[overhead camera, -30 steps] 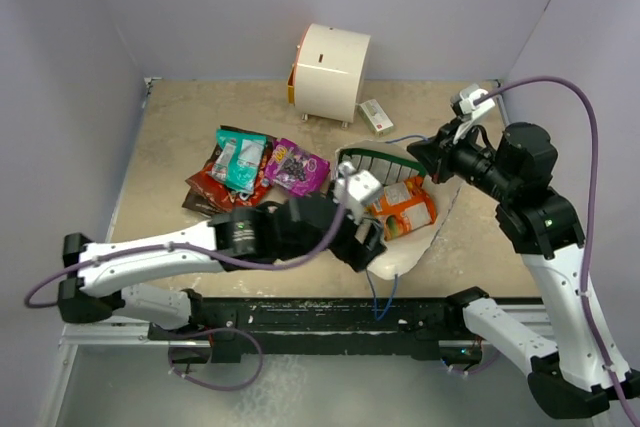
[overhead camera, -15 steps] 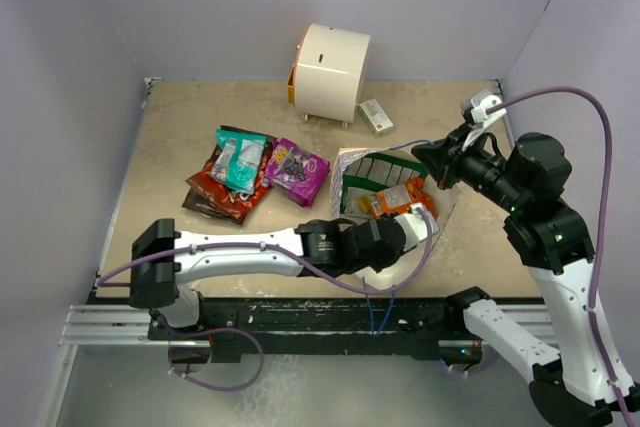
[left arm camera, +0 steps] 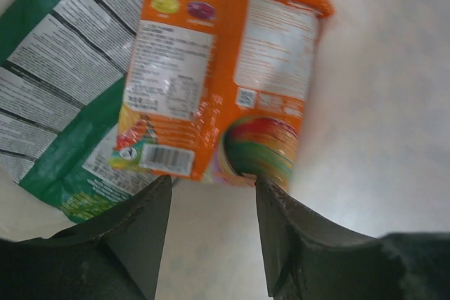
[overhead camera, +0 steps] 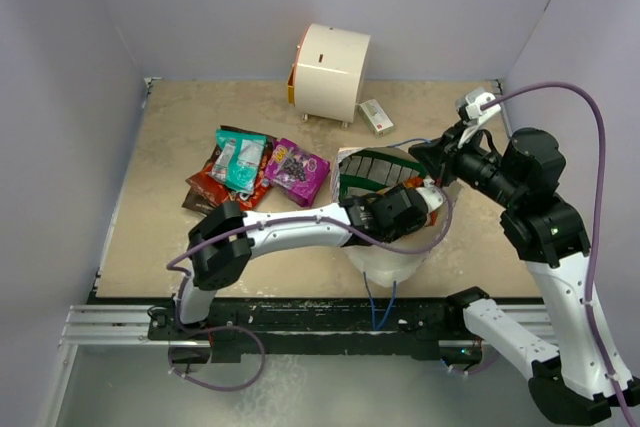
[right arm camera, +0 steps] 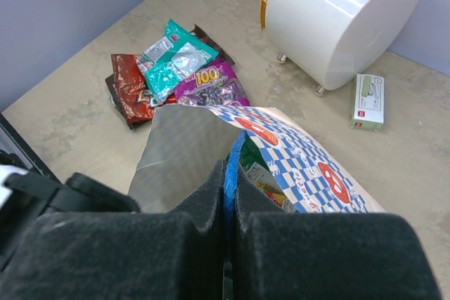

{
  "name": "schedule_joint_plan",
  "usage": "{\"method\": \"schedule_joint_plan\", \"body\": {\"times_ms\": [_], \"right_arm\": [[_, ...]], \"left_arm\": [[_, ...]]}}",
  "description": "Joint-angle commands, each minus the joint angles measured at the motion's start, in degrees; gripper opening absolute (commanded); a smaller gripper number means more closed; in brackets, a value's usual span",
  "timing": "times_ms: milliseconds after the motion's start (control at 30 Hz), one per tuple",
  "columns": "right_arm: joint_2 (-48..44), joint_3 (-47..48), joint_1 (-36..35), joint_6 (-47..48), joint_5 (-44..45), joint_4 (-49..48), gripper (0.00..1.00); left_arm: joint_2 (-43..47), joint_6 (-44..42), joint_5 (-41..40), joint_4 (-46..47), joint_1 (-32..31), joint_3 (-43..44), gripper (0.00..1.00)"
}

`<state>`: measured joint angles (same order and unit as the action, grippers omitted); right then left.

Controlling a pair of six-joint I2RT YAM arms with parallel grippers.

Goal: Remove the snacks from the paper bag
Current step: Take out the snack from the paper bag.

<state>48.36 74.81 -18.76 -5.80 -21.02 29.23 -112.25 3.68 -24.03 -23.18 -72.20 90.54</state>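
The paper bag [overhead camera: 388, 259] lies open in the middle, its checked side showing in the right wrist view [right arm camera: 309, 166]. My right gripper [overhead camera: 428, 155] is shut on its blue string handle [right arm camera: 231, 166] and holds the mouth up. My left gripper [overhead camera: 412, 209] is inside the bag, open and empty [left arm camera: 211, 194], its tips just short of the orange packet [left arm camera: 225, 68]. A green-and-white packet [left arm camera: 63, 89] lies beside it. Outside, at the left, lie the teal packet [overhead camera: 240, 159], the purple packet [overhead camera: 297, 167] and the dark brown chips bag [overhead camera: 213, 193].
A white cylindrical appliance [overhead camera: 330, 72] stands at the back, with a small white box [overhead camera: 376, 116] to its right. Both also show in the right wrist view, the appliance [right arm camera: 337, 12] and the box [right arm camera: 369, 100]. Purple walls close in the table on three sides.
My left arm has swung right from in front of the bag and reached its gripper into the bag's mouth. My right gripper kept hold of the handle, shifting slightly.
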Motion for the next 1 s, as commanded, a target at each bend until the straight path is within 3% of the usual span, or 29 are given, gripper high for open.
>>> {"method": "schedule_joint_plan", "body": {"times_ms": [0,233,433,967], "right_arm": [[0.1,2.2,-0.3,0.7,-2.0,-2.2,0.0],[-0.4,1.9,-0.3,1.3,-1.7,-1.7,0.0],[-0.2,2.3,-0.3,1.3,-1.9,-2.1,0.0],[0.0,2.2,-0.3,1.5,-2.5,-2.3,0.0]], "left_arm": [[-4.2,-2.6,-2.6,-1.9,2.6,7.4,0.59],[-6.9,-5.3,-0.5,-0.6,5.5,10.5,0.86],[-10.1,-4.8,6.0,-5.3,7.3,14.9,0.99],[-16.7,-2.4,11.8,-11.1,11.1,19.8,0.99]]}}
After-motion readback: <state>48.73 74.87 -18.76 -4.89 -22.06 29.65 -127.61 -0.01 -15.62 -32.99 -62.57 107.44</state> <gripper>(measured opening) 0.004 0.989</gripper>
